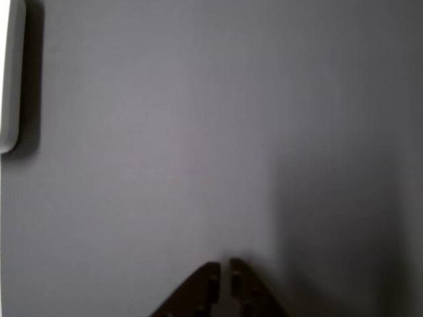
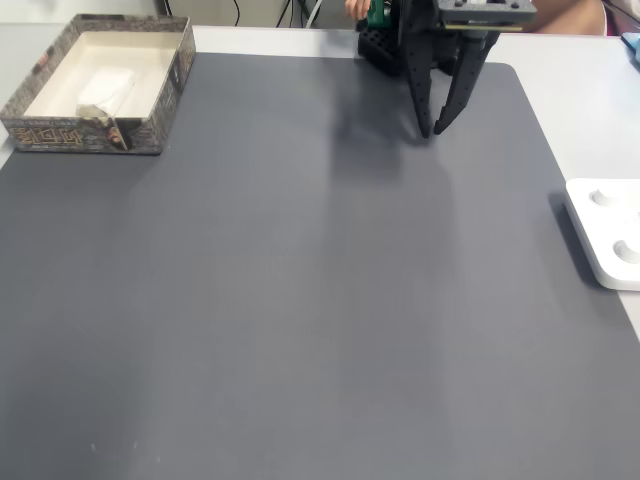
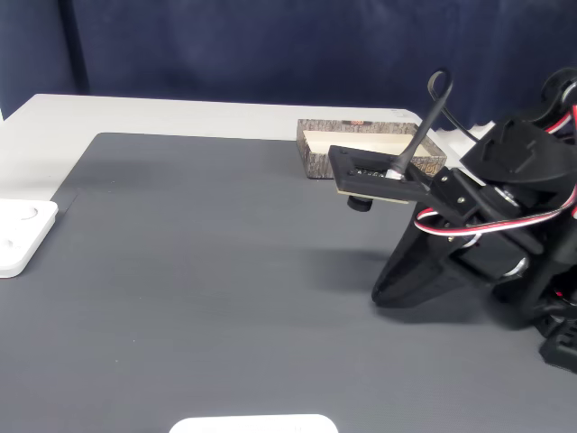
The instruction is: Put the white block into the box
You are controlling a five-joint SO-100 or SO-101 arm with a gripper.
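Looking down from a fixed view, I see the box (image 2: 100,85) at the far left corner of the grey mat (image 2: 300,280), and inside it, on the cream floor, lies a pale lump that I take for the white block (image 2: 105,88), though it blends into the lining and its outline is soft. In the other fixed view the box (image 3: 371,149) sits behind the arm and I can only see its speckled rim and a strip of the inside, so the block is hidden from me there. That view does show a white device (image 3: 22,236) at the left edge of the mat; the first fixed view has it at the right edge (image 2: 608,232), well apart from the box. The gripper (image 2: 439,130) hangs at the far side of the mat, its dark fingers tapering downward with only a narrow gap at the tips and nothing between them. The close-up other view confirms this: the two tips (image 1: 223,272) are almost together over bare mat, holding nothing.
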